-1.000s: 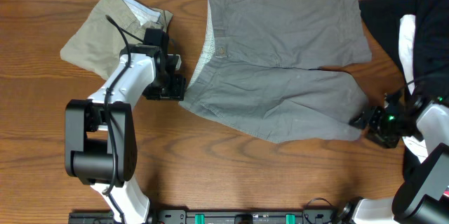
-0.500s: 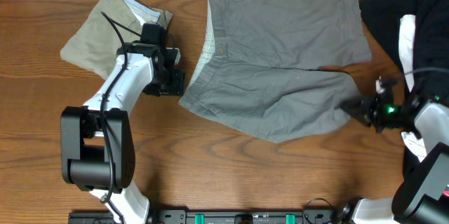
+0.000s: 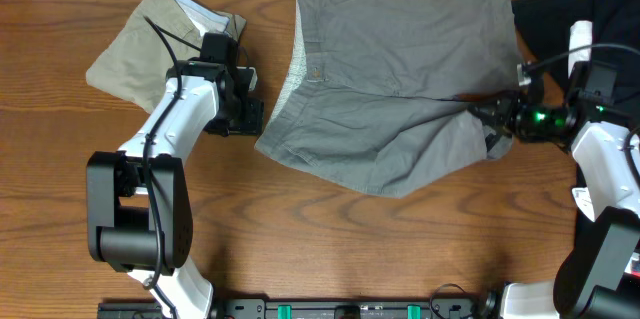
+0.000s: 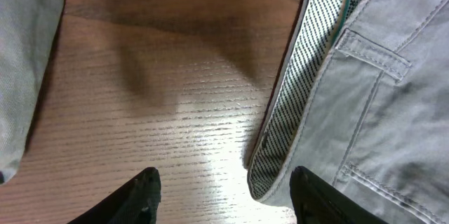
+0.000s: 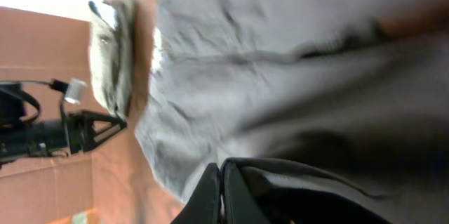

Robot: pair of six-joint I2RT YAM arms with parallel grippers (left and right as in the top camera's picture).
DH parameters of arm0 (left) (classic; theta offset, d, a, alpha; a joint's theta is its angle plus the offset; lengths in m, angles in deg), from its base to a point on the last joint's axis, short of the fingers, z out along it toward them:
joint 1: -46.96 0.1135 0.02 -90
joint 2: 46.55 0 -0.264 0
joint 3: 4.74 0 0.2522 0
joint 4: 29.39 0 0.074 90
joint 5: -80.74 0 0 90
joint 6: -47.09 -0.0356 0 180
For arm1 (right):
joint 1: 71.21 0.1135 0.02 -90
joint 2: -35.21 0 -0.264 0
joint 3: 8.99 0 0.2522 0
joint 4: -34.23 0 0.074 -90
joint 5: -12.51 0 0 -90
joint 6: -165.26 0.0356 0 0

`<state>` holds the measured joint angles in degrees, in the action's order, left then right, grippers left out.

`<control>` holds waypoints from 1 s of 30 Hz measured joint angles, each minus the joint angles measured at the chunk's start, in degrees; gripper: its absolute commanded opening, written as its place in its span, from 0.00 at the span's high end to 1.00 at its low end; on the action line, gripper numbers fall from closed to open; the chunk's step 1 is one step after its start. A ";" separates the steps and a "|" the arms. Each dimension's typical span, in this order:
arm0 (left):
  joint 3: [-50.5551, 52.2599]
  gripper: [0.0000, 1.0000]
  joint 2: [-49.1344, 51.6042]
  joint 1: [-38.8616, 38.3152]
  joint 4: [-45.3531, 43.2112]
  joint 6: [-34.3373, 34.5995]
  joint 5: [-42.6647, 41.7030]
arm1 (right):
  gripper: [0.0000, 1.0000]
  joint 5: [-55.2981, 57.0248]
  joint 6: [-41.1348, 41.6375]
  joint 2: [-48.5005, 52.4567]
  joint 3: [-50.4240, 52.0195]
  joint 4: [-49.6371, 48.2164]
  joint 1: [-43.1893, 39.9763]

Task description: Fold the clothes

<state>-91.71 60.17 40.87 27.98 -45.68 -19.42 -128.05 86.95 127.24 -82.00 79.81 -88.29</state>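
Gaping L claw (image 4: 224,190), wrist-cam only

Your overhead view looks straight down on the surface (image 3: 300,249), your left wrist view hangs close over the wood, waistband (image 4: 280,133) of the grey shorts (image 3: 400,69) at frame right, your right wrist view, rolled sideways, skims low across those same shorts

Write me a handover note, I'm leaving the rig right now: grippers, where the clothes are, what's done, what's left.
Left gripper: open, beside the grey shorts' waistband corner, holding nothing.
Right gripper: shut on the near leg's hem.
Khaki shorts: folded, far left.
Black and white garments: heaped far right.
Done: khaki pair looks folded.
To do: fold grey shorts, then the heap.
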 measured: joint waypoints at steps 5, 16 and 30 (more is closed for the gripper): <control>0.00 0.39 0.00 0.00 -0.02 0.00 0.02 | 0.99 -1.84 5.11 0.00 -0.02 -9.70 3.37; 0.00 0.39 0.00 0.00 -0.02 0.00 0.00 | 0.50 10.67 6.40 0.00 -0.04 -3.04 1.18; 0.00 0.39 0.00 0.00 -0.02 0.00 0.02 | 0.43 25.31 -6.38 0.00 2.25 15.96 -7.89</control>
<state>-91.71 60.17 40.87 27.96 -45.68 -19.39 -102.74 80.56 127.24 -79.74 95.76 -96.18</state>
